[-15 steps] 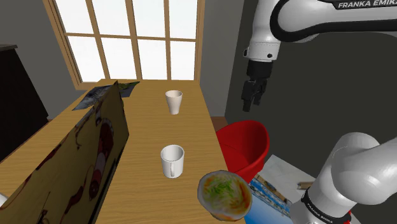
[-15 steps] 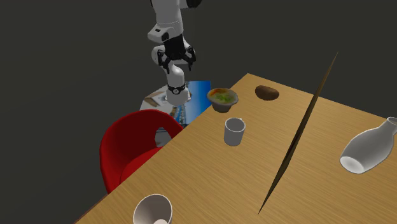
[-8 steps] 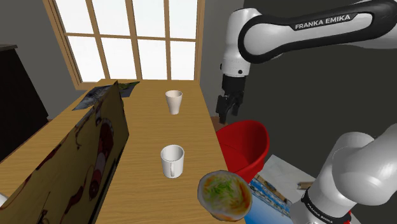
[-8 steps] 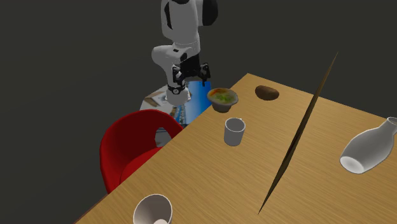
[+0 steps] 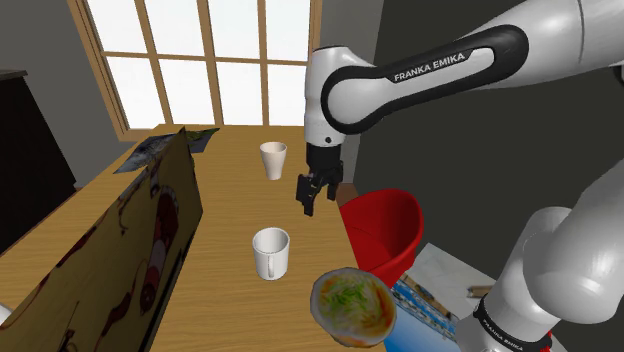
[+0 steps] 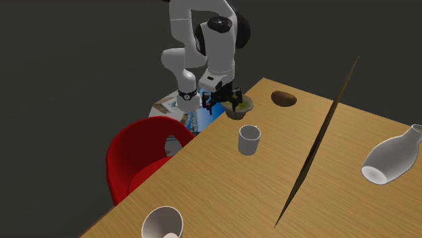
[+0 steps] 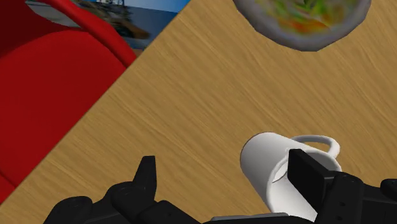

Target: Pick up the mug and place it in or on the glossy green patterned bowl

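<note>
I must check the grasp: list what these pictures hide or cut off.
White mug: in the wrist view, one of the black fingers covers part of its side.
Grey-rimmed bowl with a green and orange pattern: the wrist view's edge crops it; the fingers hide part of it in the second exterior view.
White round-bellied vase: cut by the second exterior view's right edge.

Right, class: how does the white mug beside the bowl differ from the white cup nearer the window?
The mug has a loop handle; the cup has none. The mug is straight-sided, while the cup tapers to a narrower base. The mug stands close to the bowl; the cup stands well away from it. Both are plain white and upright on the wooden table.
</note>
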